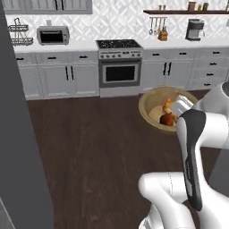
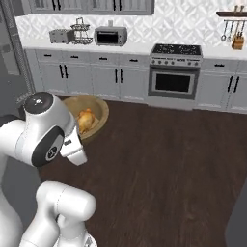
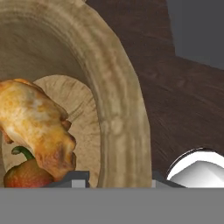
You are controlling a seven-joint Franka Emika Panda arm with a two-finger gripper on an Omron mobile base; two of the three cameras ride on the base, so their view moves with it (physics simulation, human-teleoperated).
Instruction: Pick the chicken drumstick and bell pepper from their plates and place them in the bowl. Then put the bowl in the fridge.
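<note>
A white robot arm carries a wooden bowl (image 1: 154, 107) above the dark kitchen floor (image 1: 89, 152), away from any bench. Its end effector (image 3: 120, 177) is clenched on the bowl's rim, 1 finger inside and 1 outside. The chicken drumstick (image 3: 37, 127) and red bell pepper (image 3: 26, 173) lie together inside the bowl. The bowl looks tilted, so a sharp swing toward the fridge could likely roll the food out or slip the rim.
</note>
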